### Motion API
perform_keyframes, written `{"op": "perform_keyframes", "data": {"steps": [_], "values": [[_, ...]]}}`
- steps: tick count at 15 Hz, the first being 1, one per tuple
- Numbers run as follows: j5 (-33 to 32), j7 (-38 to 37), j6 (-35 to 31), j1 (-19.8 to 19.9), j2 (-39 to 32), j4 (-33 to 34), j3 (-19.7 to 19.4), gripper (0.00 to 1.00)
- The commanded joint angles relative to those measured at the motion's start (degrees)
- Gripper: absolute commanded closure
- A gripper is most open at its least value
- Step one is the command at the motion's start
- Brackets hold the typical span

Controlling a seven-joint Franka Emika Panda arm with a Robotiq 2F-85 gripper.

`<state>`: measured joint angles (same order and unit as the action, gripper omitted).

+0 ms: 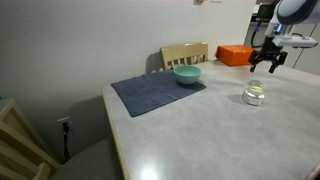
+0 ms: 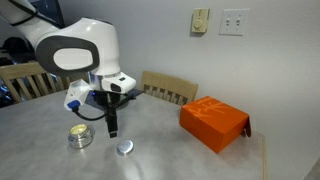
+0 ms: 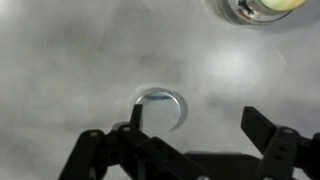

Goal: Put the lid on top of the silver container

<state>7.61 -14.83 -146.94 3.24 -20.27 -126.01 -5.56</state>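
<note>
The lid (image 2: 124, 147) is a small shiny disc lying flat on the grey table, just beside the silver container (image 2: 79, 136), a squat shiny pot standing upright. In the wrist view the lid (image 3: 160, 108) lies under my left fingertip (image 3: 135, 115), and the container's rim (image 3: 250, 8) shows at the top edge. My gripper (image 3: 198, 125) hangs open above the table with nothing between its fingers. In both exterior views the gripper (image 2: 112, 128) (image 1: 268, 62) hovers over the table close to the silver container (image 1: 254, 95).
An orange box (image 2: 213, 124) (image 1: 235, 55) sits near the table's edge. A teal bowl (image 1: 187, 74) stands on a dark grey mat (image 1: 150, 95). Wooden chairs (image 2: 170, 88) stand at the table's sides.
</note>
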Motion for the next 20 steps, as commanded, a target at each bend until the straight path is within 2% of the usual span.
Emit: {"op": "perform_keyframes", "data": {"steps": [1,5,11,14,18,20], "values": [[1.2,-2.1,-1.6,0.3,-3.7,3.2,-0.4,0.0],[5.0,-4.2,-6.7,1.5,-5.9,3.3,-0.2,0.0],[11.5,-2.7,-13.1,3.4,-11.0,3.2,2.0,0.0],[12.3,-2.9,-15.4,3.4,-12.9,2.8,2.4,0.0],[11.8,-4.0,-18.3,2.4,-11.9,1.1,1.5,0.0],[11.4,-4.1,-17.6,2.3,-10.3,0.8,1.0,0.0]]}}
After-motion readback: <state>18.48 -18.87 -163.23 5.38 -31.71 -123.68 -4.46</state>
